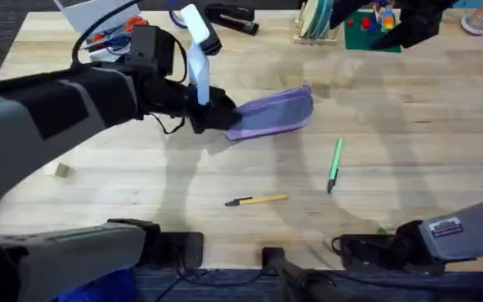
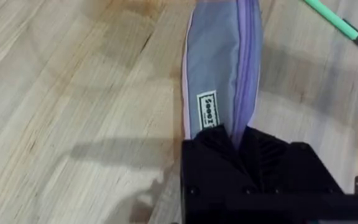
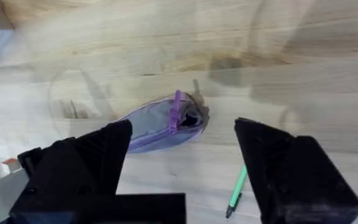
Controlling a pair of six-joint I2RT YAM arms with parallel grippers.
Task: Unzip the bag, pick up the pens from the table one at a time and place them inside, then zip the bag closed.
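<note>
On the table (image 1: pixel 141 180), left gripper (image 1: pixel 216 113) clamps the bag (image 1: pixel 275 113) end, right gripper (image 3: pixel 182 165) gapes empty (both pens (image 1: pixel 334 164) unloaded, zip partly open).

Pale plank tabletop (image 1: pixel 141 180) under soft overhead light, long shadows across it; dark stapler (image 1: pixel 231 18) and clutter along far edge.
</note>
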